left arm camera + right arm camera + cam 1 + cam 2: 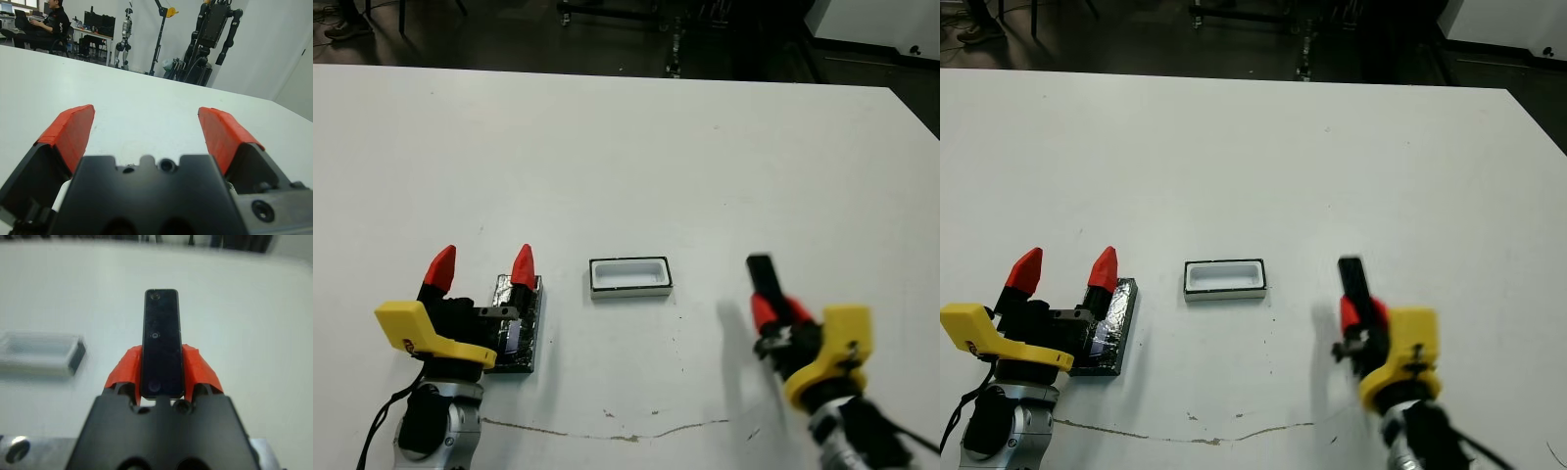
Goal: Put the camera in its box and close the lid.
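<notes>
I see the slim black camera (pixel 162 340) pinched upright off the table, right of the open, empty white box (pixel 629 276). The glossy speckled lid (pixel 522 328) lies flat left of it.

Left gripper (pixel 146 132): I see its two red-tipped fingers (pixel 73 132) spread wide apart, nothing between them.
Gripper body: black, filling the lower edge of my view.
Table (pixel 146 93): white, bare ahead of the fingers.
Beyond the table: a seated person (pixel 49 24) at a desk, and dark robot stands (pixel 210 39) against a pale wall.
</notes>
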Available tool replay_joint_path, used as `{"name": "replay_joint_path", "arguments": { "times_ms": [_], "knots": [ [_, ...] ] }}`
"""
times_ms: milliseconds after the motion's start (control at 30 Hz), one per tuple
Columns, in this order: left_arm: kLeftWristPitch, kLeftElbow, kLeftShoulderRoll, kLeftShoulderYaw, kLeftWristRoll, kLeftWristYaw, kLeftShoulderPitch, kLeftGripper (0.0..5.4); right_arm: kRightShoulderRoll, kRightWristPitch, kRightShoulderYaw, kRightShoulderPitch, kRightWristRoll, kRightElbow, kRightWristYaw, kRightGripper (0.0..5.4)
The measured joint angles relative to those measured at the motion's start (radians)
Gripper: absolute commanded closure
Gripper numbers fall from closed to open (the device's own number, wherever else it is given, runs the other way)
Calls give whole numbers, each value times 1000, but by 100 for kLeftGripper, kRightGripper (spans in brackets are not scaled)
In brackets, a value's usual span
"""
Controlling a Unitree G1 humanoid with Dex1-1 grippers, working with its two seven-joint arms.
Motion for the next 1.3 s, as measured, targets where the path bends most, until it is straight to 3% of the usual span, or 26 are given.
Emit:
{"name": "replay_joint_path", "arguments": {
  "times_ms": [67,233,400,567,733,933,1300],
  "knots": [
    [0,-1,-1,-3,3,0,1,0,-74,29,-98,-119,95,8,55,375],
    [0,-3,-1,-8,4,0,2,0,-199,166,-185,-339,293,147,145,375],
    [0,-9,-1,-14,5,1,5,0,-346,238,-131,-517,358,312,267,375],
    [1,-15,0,-16,5,5,10,0,-466,225,16,-664,321,464,420,375],
    [1,-18,0,-16,7,7,12,0,-525,128,195,-808,225,629,628,375],
    [2,-19,2,-16,7,7,9,0,-546,13,356,-954,138,787,876,375],
    [1,-18,2,-15,6,7,6,0,-513,-135,542,-1102,0,932,1154,375]
  ]
}}
